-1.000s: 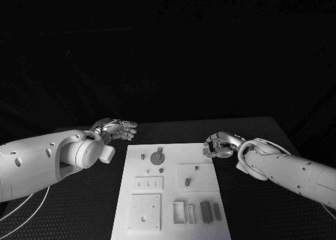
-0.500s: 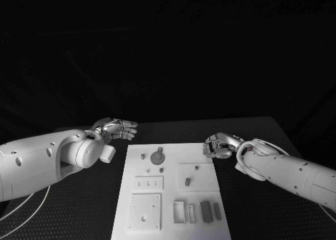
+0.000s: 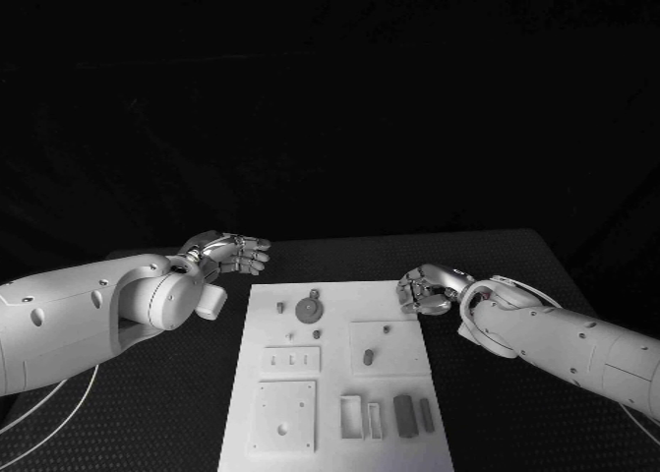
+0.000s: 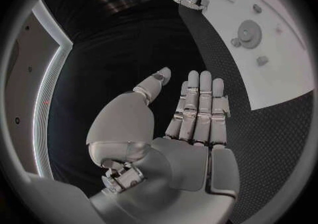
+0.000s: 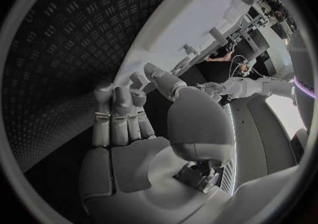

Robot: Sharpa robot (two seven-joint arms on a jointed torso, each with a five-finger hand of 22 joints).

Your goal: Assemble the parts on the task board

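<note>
While the task board (image 3: pixel 336 369) is lying flat in the middle of the black table (image 3: pixel 514 256), its long axis is running from the robot's near side toward the far edge of the table, with its short far edge sitting between the two hands. Grey parts are resting on the board: a round disc (image 3: pixel 310 311) is lying near the far end, a small upright peg (image 3: pixel 368 357) is standing in a square plate near the middle, and a dark oblong block (image 3: pixel 403 415) is lying at the near end with its long axis parallel to that of the board. The left hand (image 3: pixel 233 254) is hovering just off the board's far left corner, apart from it, and is holding nothing; in the left wrist view its fingers (image 4: pixel 200 108) are lying straight and pressed side by side, with the thumb standing apart from them. The left arm is reaching in low across the table from the side. The right hand (image 3: pixel 432 290) is hanging at the board's far right corner, close to its edge; whether it is touching the board cannot be told. In the right wrist view its fingers (image 5: pixel 116 113) are extending side by side over the table with the thumb bent across them, and a small grey block is showing between its thumb and fingertips.
</note>
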